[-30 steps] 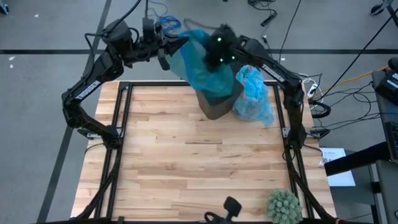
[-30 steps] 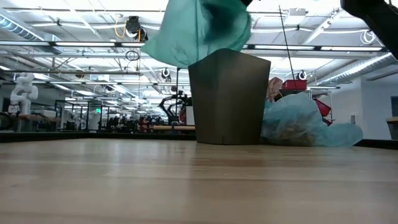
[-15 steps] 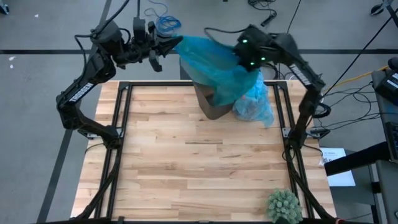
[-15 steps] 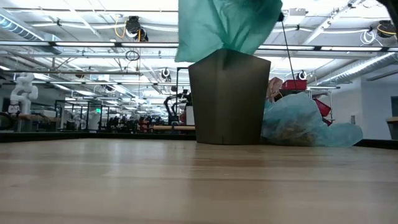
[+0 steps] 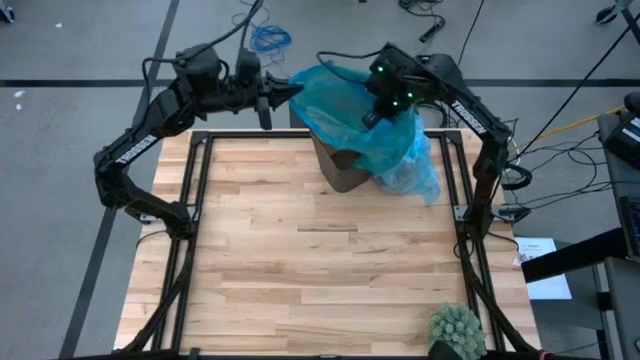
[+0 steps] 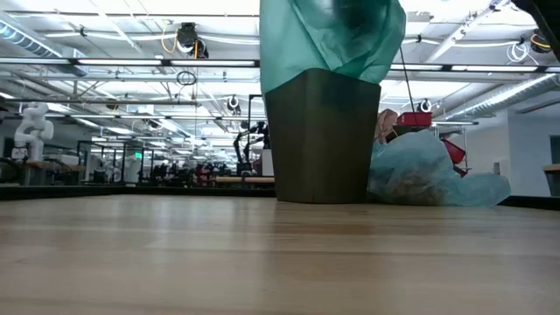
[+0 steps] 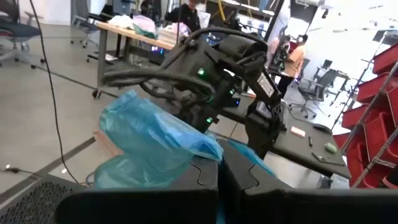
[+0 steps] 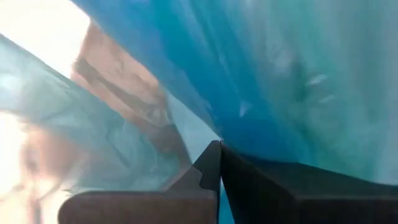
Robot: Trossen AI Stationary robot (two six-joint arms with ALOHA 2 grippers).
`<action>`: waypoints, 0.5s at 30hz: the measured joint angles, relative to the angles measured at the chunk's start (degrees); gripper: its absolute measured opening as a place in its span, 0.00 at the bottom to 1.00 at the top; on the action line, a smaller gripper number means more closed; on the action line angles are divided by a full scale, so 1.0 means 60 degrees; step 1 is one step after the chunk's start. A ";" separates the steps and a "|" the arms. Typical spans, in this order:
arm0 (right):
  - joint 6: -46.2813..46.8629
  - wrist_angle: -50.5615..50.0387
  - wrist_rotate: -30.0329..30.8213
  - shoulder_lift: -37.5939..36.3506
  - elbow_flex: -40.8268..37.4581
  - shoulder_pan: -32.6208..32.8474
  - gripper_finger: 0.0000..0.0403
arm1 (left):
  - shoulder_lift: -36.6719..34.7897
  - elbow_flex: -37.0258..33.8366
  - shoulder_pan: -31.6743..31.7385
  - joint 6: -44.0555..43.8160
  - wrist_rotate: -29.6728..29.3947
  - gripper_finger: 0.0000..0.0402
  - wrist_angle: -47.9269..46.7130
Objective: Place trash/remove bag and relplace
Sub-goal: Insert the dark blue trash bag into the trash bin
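High view: bag (image 5: 345, 105) now lower over bin (image 5: 345, 172)

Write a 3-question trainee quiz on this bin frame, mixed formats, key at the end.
1. True or false: the dark bin lies on its side.
2. Which hands are shut on the teal bag held over the bin? A) left only B) right only C) both
3. Fill in: the pale blue bag sits on the table beside the ____.

Key: 1 false, it stands upright. 2 C: left hand grips one edge, right hand the other. 3 bin.
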 joint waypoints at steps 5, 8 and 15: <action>0.0168 0.1773 -0.0895 -0.0912 0.0077 0.0036 0.00 | -0.0123 -0.0004 -0.0182 -0.0171 0.0050 0.00 0.1029; 0.0397 0.3146 -0.1594 -0.1050 0.0098 0.0195 0.00 | -0.0178 0.0013 -0.0174 -0.0340 0.0050 0.00 0.1451; 0.0263 0.5224 -0.1787 -0.0125 0.0040 0.0795 0.00 | -0.0083 -0.0003 -0.0224 -0.0511 0.0050 0.00 0.1444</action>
